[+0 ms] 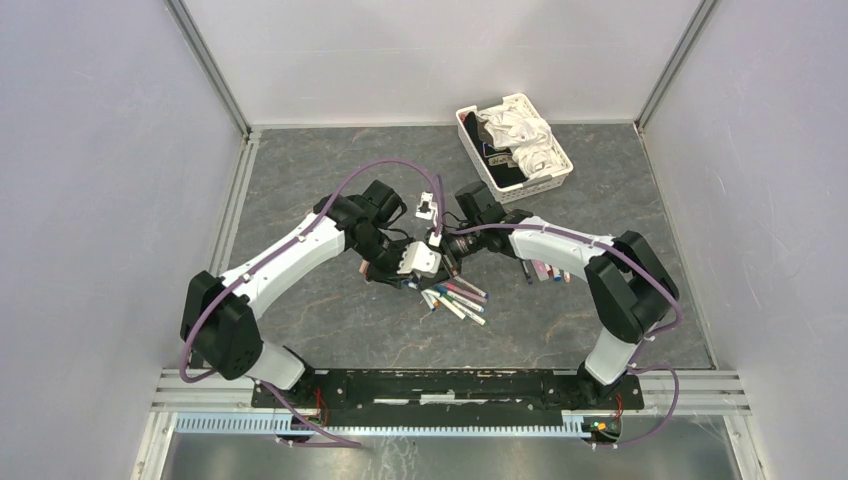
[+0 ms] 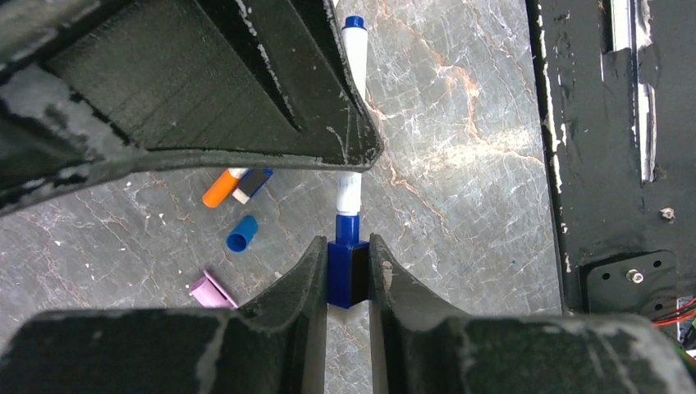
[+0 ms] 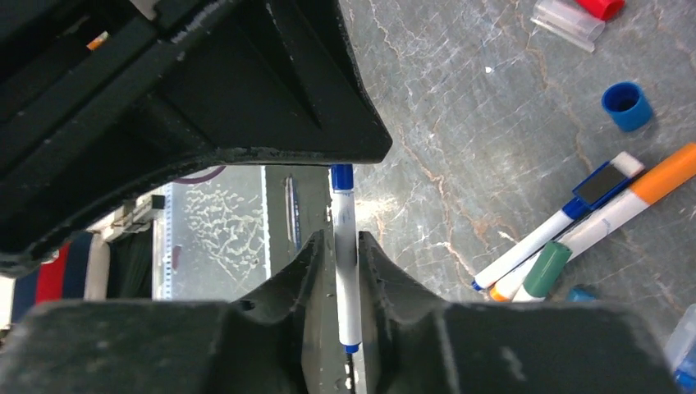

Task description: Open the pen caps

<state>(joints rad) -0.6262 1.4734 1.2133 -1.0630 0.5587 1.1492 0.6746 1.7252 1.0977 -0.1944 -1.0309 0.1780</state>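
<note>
The two arms meet over the middle of the grey marbled table [image 1: 330,330], just above a small heap of pens [image 1: 455,298] lying slightly right of centre in the overhead view.

In the left wrist view, the left gripper [image 2: 347,248] is clamped on a blue cap [image 2: 349,286] at lower centre, one finger pressed to each side of it. The cap sits on the end of a white pen [image 2: 354,57] that runs straight up the frame to a blue tip at the top edge; part of the barrel is hidden behind the other arm's dark body.

In the right wrist view, the right gripper [image 3: 341,240] is slightly open around the white barrel of that pen – a gap shows between the left finger and it at lower centre.

Loose caps lie on the table at the left of the left wrist view: a blue one [image 2: 242,233] below the orange end of a white pen and a purple one [image 2: 212,291] lower still. At the right of the right wrist view, several pens [image 3: 558,234] lie fanned together – one with an orange end, one with a green cap – with another open blue cap [image 3: 627,105] above them.

A white basket [image 1: 562,172] of crumpled cloth stands at the upper right of the overhead view, well apart from the grippers.
</note>
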